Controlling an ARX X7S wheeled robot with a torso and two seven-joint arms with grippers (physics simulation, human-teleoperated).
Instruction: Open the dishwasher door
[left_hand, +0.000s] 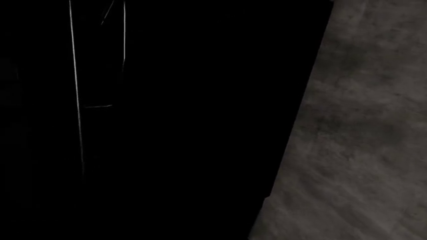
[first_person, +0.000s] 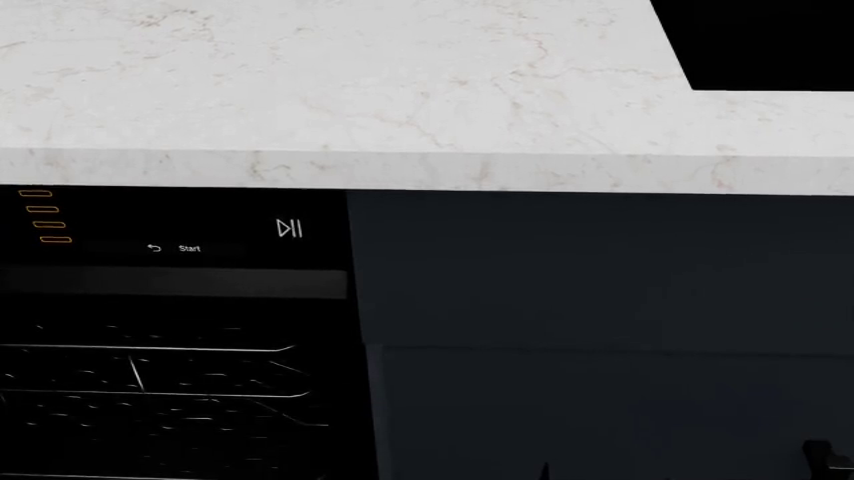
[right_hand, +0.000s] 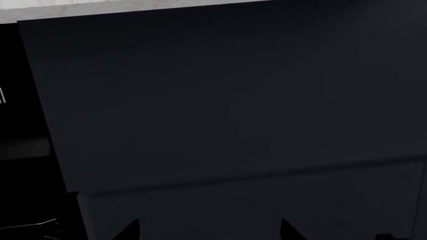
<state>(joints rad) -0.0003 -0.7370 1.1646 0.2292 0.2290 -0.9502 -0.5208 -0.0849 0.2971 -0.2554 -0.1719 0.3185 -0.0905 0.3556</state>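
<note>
The dishwasher's control strip (first_person: 174, 230) shows orange bars, "Start" and a play/pause mark, under the counter at the head view's left. Below it, wire racks (first_person: 160, 390) show in the dark opening. A glossy black flat panel with thin silver lines, the dishwasher door (left_hand: 167, 125), fills most of the left wrist view. My left gripper's fingers do not stand out against that black. My right gripper (right_hand: 210, 232) is open and empty, its two dark fingertips (right_hand: 130, 231) wide apart, facing a navy cabinet front (right_hand: 227, 110) right of the dishwasher.
A white marble countertop (first_person: 334, 90) runs across the top, with a flat black cooktop at the far right. Matte navy cabinet fronts (first_person: 601, 300) stand right of the dishwasher. Grey floor (left_hand: 360, 140) lies beside the black panel.
</note>
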